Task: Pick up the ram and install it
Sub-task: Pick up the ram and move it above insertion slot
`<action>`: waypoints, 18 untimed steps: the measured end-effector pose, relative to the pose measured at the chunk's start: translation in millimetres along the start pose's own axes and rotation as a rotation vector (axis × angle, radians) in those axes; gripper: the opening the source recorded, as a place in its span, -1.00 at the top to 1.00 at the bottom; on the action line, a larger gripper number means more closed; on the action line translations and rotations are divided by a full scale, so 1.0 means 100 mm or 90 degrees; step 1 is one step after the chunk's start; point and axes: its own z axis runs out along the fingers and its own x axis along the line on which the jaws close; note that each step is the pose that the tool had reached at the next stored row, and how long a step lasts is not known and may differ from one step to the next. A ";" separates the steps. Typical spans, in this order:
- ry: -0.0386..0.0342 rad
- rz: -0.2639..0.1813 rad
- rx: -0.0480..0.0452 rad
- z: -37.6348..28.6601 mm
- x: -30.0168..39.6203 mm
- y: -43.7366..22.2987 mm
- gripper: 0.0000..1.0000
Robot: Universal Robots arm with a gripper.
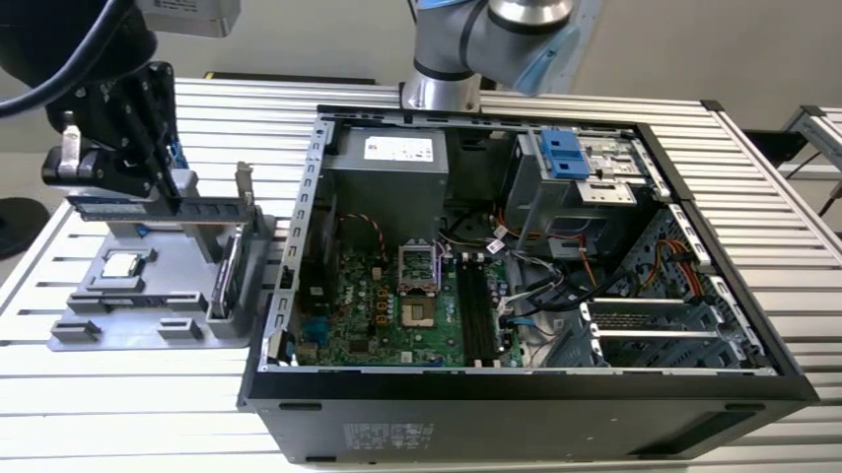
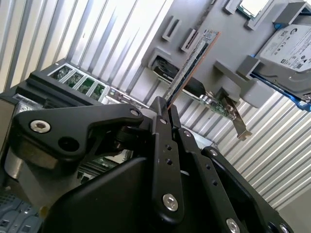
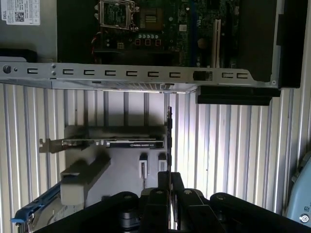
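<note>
- slatted aluminium worktop [image 1: 132,394], plain grey wall behind; a second slatted bench [image 1: 818,128] sits at the exterior view's right edge.
- open pc case [image 1: 526,394] lies on its side mid-worktop, motherboard [image 1: 382,305] facing up with long black slots [image 1: 476,315] beside the cpu socket.
- grey fixture plate [image 1: 132,325] sits on the exterior view's left, just beside the case. it carries a cpu chip [image 1: 121,264], a greenish card [image 1: 227,271] standing on edge, and a hard drive [image 2: 286,48].
- arm base [image 1: 448,59] is cut off at the frame top, behind the case.
- can't tell whether the ram's lower edge is clear of the fixture's holder or resting in it; the tool body covers that spot in both wrist views.
- tool [image 3: 169,175] is pressed together, pinching the ram [image 1: 211,208] around its middle, above the fixture plate and well apart from the motherboard slots.
- ram: long, narrow, dark stick, level in the exterior view, seen edge-on in both wrist views, sticking out straight past the fingertips.
</note>
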 end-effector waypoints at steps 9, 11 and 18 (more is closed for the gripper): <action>0.0000 0.000 0.0023 -0.003 0.001 0.231 1.00; 0.0000 0.000 0.0031 -0.004 0.002 0.283 1.00; 0.0000 0.000 0.0055 -0.006 0.003 0.456 1.00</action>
